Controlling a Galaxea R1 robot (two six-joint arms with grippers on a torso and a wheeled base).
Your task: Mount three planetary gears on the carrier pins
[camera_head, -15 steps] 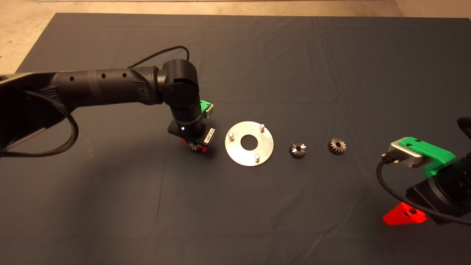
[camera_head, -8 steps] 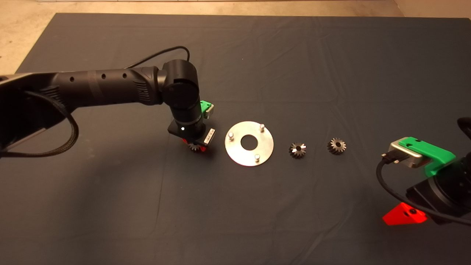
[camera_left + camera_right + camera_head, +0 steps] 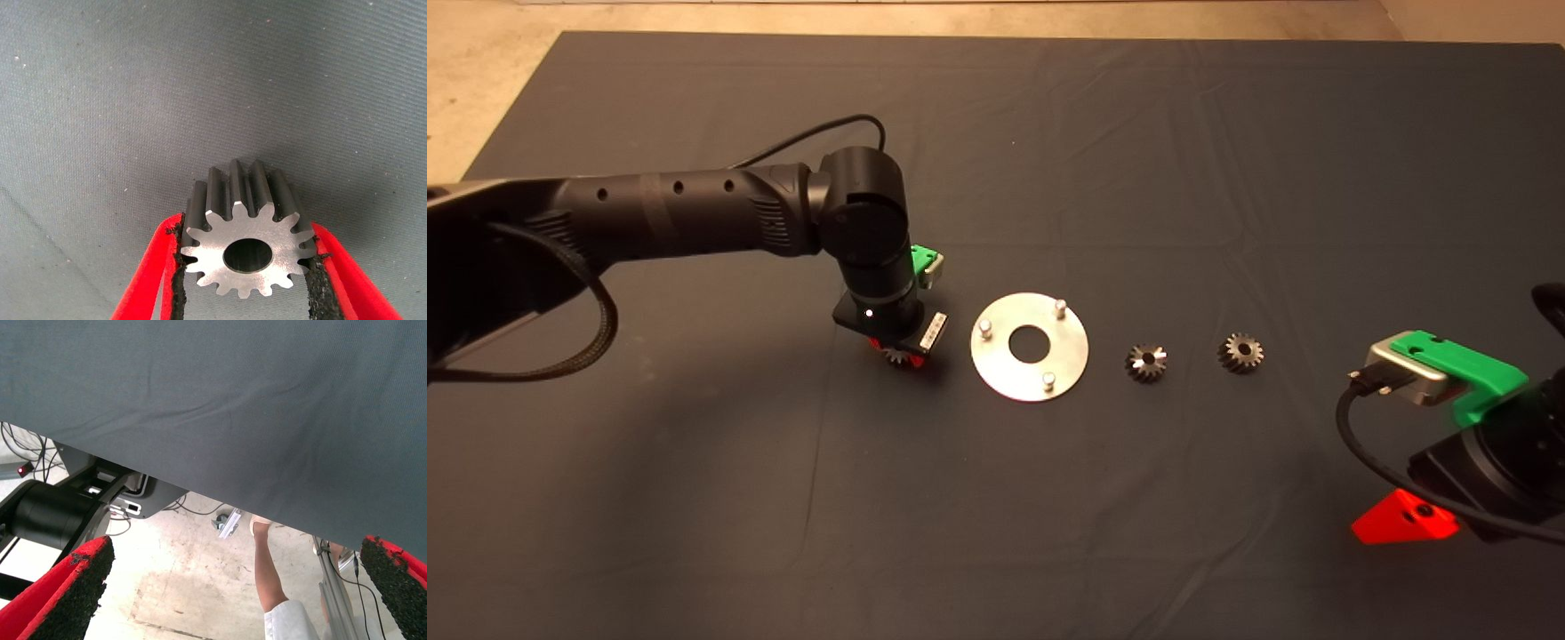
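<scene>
A: What are the left gripper's (image 3: 245, 267) jaws doing?
B: They are closed on one gear (image 3: 243, 230), black pads (image 3: 179, 283) pressed to its teeth on both sides, bore facing the wrist camera. From above, that gripper (image 3: 895, 354) sits left of centre, pointing down at the mat (image 3: 996, 498), with the gear (image 3: 895, 356) peeking out beneath it.

A: And the disc?
B: The disc (image 3: 1005, 369) lies flat at the frame's centre, just right of that gripper. Its three carrier pins (image 3: 1060, 308) stand upright and bare around the centre hole.

A: The other gears?
B: Two lie on the mat right of the disc: the nearer gear (image 3: 1146, 362) close by, the farther gear (image 3: 1240, 352) further right, the two apart from each other.

A: The right gripper (image 3: 1403, 524)?
B: Parked at the lower right edge, jaws open wide and empty. Its wrist view shows the mat's edge, the floor, and a person's leg (image 3: 270, 577).
</scene>
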